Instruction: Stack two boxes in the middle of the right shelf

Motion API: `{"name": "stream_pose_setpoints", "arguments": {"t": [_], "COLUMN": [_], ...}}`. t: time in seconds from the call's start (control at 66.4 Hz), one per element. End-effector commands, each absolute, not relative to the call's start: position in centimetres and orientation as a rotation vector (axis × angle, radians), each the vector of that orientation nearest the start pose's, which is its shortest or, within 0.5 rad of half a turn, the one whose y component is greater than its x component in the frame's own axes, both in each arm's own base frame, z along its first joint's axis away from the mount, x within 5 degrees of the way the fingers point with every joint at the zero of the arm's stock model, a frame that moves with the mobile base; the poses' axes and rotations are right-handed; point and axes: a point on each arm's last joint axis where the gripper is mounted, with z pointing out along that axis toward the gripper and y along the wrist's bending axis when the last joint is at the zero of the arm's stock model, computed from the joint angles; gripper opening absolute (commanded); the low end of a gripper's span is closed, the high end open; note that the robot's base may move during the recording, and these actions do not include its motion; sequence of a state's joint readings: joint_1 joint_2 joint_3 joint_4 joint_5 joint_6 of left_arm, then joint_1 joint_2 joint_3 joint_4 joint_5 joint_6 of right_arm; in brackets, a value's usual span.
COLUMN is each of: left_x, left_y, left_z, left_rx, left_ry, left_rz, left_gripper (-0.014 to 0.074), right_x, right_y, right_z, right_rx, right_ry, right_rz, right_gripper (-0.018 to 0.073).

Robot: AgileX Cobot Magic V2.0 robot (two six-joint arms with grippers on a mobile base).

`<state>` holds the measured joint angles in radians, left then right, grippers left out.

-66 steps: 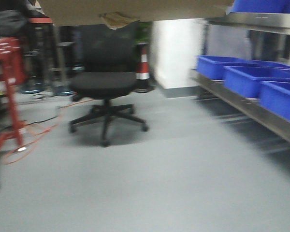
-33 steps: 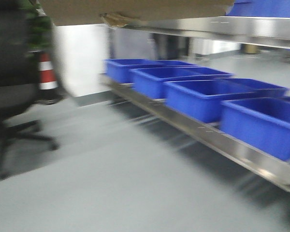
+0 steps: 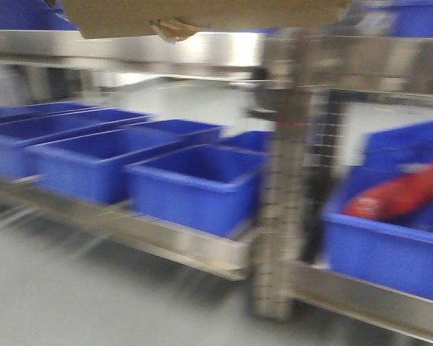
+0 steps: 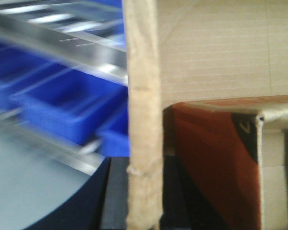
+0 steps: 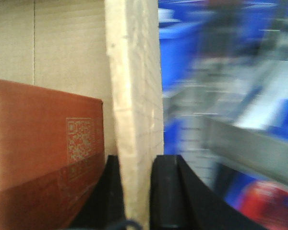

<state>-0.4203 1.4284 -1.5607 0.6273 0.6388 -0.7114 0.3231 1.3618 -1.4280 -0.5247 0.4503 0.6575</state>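
Swinging round onto steel rack (image 3: 281,180) with blue bins (image 3: 195,187); clamping cardboard box (image 3: 202,14) in left gripper (image 4: 144,191), right gripper (image 5: 134,191); nearing placement.

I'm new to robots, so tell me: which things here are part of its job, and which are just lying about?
Job: cardboard box, steel shelf, left gripper, right gripper.
Lying about: blue bins, red item in one bin.

Tan cardboard box (image 3: 202,13), tape peeling, hangs high before the blurred steel shelf (image 3: 94,49)
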Motion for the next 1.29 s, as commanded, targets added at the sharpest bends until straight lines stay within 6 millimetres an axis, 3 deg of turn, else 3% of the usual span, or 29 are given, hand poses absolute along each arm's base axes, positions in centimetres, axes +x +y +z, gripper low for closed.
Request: {"name": "stream_pose_setpoints", "arguments": {"t": [0.0, 1.279], "left_x": [30.13, 30.13], "left_y": [-9.96, -9.95], "left_z": [46.67, 46.68], "left_rx": [-0.013, -0.012], "left_ry": [1.82, 1.819], "left_rz": [-0.092, -0.09], "left_gripper": [-0.0111, -0.0111], "right_x": [29.5, 29.49], "right_y": [7.97, 8.06], "right_z": [46.28, 46.35], "right_rx": [-0.001, -0.006], "right_ry": [1.705, 1.698], "right_rz": [0.195, 0.201], "right_gripper": [-0.0143, -0.0143]}}
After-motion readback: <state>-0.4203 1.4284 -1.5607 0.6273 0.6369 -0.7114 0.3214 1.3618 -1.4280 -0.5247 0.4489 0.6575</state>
